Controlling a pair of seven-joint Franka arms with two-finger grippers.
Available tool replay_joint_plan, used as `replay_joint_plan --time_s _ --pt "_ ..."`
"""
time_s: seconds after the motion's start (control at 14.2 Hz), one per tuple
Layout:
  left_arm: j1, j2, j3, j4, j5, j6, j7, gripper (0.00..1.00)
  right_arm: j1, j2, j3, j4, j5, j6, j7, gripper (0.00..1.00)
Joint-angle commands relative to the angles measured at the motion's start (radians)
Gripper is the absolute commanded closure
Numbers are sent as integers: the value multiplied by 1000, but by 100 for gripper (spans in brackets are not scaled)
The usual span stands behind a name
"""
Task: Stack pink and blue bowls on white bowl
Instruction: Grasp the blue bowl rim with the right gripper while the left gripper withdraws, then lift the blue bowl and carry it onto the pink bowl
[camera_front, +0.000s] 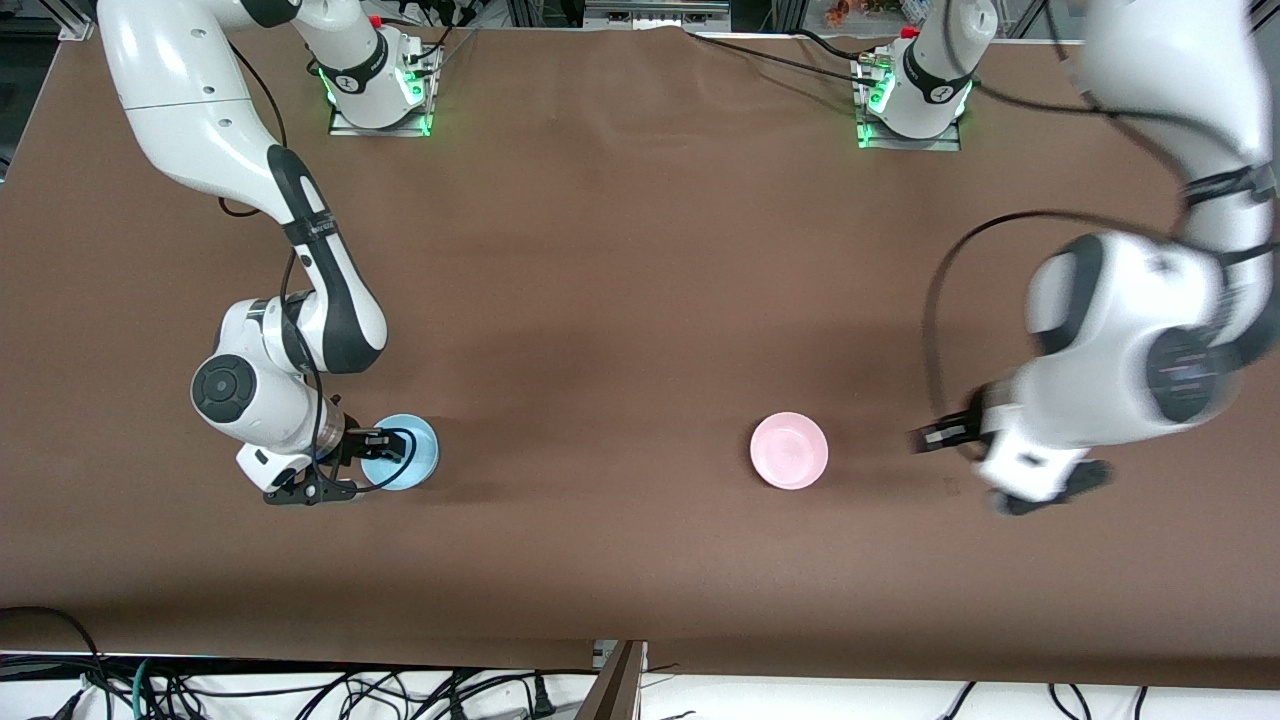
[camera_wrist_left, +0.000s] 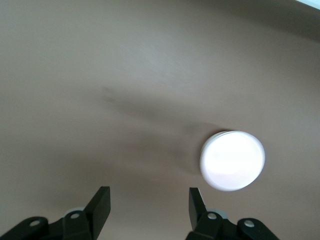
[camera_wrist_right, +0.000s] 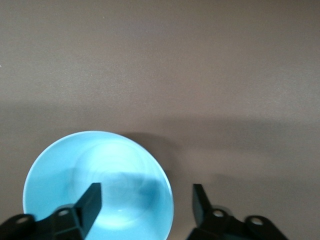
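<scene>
Low in the front view, toward the right arm's end of the brown cloth-covered table (camera_front: 620, 300), the small round light sky blue plastic bowl (camera_front: 400, 452) sits upright on the cloth. The right gripper (camera_front: 360, 462) is down at this bowl, at the side of it toward the right arm's end of the table. From the front, the wrist and its black fittings hide how the fingers meet the bowl. The right wrist view shows it. The right gripper (camera_wrist_right: 145, 200) has its fingers spread wide, one finger (camera_wrist_right: 90, 200) over the blue bowl's (camera_wrist_right: 97, 185) hollow and the other over bare cloth, so the rim lies between them. Neither finger can be seen touching the bowl.

The small round pale pink plastic bowl (camera_front: 789, 450) sits upright in the lower middle of the front view, at about the same height in the frame as the blue bowl and well apart from it.

The left gripper (camera_front: 1000, 465) is over bare cloth toward the left arm's end of the table, near the pink bowl but apart from it. The front view does not show its fingers clearly. In the left wrist view the left gripper (camera_wrist_left: 148, 200) is spread open with only cloth between its fingers (camera_wrist_left: 100, 200). In that view the pink bowl (camera_wrist_left: 232, 160) looks almost white and lies clear of them.
</scene>
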Motion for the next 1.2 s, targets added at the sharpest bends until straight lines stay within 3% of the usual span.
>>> replay_joint_plan --time_s 0.0,0.14,0.28,0.35,0.56,0.78,0.85,1.13 --pt "79 -97 4 -36 -15 -42 288 28 0 20 1 30 14 4 4 51" --pt "132 -139 4 -40 -13 -79 434 28 0 20 1 34 15 4 1 74" --pt "167 -174 2 -69 14 -87 537 22 3 20 1 48 72 -10 13 95" --pt "173 -191 4 -104 26 -76 568 22 14 18 3 49 92 -11 15 100" --pt "175 -243 1 -186 43 -53 582 23 61 12 3 69 138 -11 122 100" --pt "189 -466 1 -573 43 201 582 21 152 17 8 123 213 -27 338 100" --pt "190 -496 1 -629 43 247 582 16 189 21 9 138 239 -18 430 100" --pt "190 -484 2 -613 42 246 563 3 337 110 17 287 268 56 873 100"
